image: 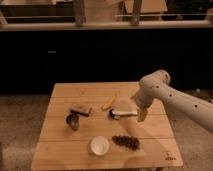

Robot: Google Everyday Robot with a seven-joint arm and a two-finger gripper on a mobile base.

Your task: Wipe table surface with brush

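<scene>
1. The brush point(123, 114) is lying flat on the bench point(57, 146), slightly right of centre as I am facing it. Its long axis is running along the planks, with the dark head to my left and the white handle pointing to my right.
2. The pincer point(142, 117) is hanging tip-down at the end of the white arm point(170, 97), which is reaching in from my right. It is sitting at the handle's right-hand end, so the whole length of the brush is stretching away from it to my left.
3. Judged from this layout, the coming move is turning on that handle end. It is the part nearest the pincer, and a grip would be going across the handle, not along it.
4. I cannot tell whether the pincer is wide, narrow or already holding the handle, nor whether it is touching the handle or only just beside it.
5. The arm is being cut off at my right, so its base is out of sight.
6. The banana point(109, 101) is lying just behind the brush head. The dark block point(81, 110) and metal cup point(73, 120) are standing further left. The white bowl point(99, 145) and a brown cluster point(126, 142) are sitting nearer the front edge.
</scene>
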